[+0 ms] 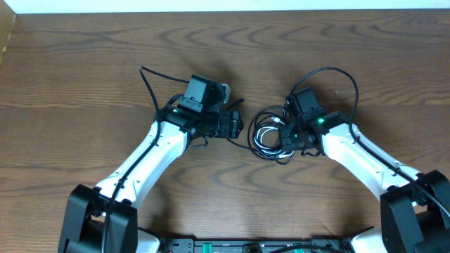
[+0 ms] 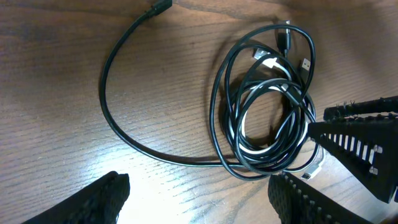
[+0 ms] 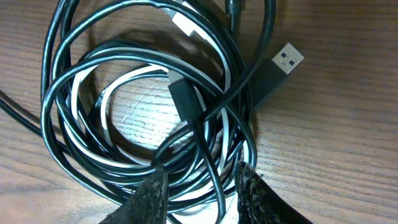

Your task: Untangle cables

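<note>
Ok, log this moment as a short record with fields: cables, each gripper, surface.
cables: black and white cords coiled in one tangled bundle on the table
loose strand: one black cord runs out of the bundle in a wide arc, plug end lying apart
usb plug: black, silver tip, lying at the bundle's edge
right gripper: fingers straddle several strands at the coil's rim
left gripper: open, above bare wood beside the bundle, holding nothing
surface: wooden table

Both arms reach inward, left gripper (image 2: pixel 196 193) jaws apart, right gripper (image 3: pixel 202 186) jaws narrowed.
</note>
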`<state>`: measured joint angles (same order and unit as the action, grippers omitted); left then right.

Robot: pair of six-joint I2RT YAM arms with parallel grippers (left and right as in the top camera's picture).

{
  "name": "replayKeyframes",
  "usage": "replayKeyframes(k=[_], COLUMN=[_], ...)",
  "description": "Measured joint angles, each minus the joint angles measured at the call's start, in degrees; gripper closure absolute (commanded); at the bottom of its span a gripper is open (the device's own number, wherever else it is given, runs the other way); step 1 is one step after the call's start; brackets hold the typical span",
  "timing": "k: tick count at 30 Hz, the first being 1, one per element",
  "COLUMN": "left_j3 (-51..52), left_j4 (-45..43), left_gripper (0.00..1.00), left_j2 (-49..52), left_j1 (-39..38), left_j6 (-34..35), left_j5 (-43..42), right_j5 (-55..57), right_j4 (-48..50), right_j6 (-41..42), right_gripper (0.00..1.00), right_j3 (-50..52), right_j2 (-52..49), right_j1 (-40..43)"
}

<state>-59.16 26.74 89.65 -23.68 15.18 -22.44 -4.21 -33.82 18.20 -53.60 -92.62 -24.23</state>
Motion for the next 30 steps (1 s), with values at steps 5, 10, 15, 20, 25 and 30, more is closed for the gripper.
replayKeyframes(k=[5, 10, 15, 20, 25, 30], left_j3=[0.0, 0.0, 0.0, 0.0, 0.0, 0.0], left_j4=[0.3, 0.6, 0.7, 0.7, 0.8, 0.9], left_gripper=[0.23, 0.23, 0.23, 0.23, 0.23, 0.23], left_j2=[0.0, 0.0, 0.0, 0.0, 0.0, 0.0], left_j1=[0.0, 0.0, 0.0, 0.0, 0.0, 0.0], left_j6=[0.0, 0.0, 0.0, 0.0, 0.0, 0.0], left_j5=[0.0, 0.0, 0.0, 0.0, 0.0, 0.0], right_j5=[0.2, 0.2, -6.4, -23.0, -35.2, -28.9], right_j4=[1.9, 3.8, 4.5, 4.5, 4.2, -1.3], right_j6=[0.0, 0.2, -0.5, -3.8, -7.8, -6.2], right_gripper=[0.69, 0.99, 0.99, 0.99, 0.99, 0.99], right_j3=[2.2, 5.1, 5.6, 3.9, 2.6, 2.2], right_j2=[0.0, 0.0, 0.0, 3.3, 10.4, 13.6], right_j1=[0.0, 0.0, 0.4, 3.3, 7.7, 9.0])
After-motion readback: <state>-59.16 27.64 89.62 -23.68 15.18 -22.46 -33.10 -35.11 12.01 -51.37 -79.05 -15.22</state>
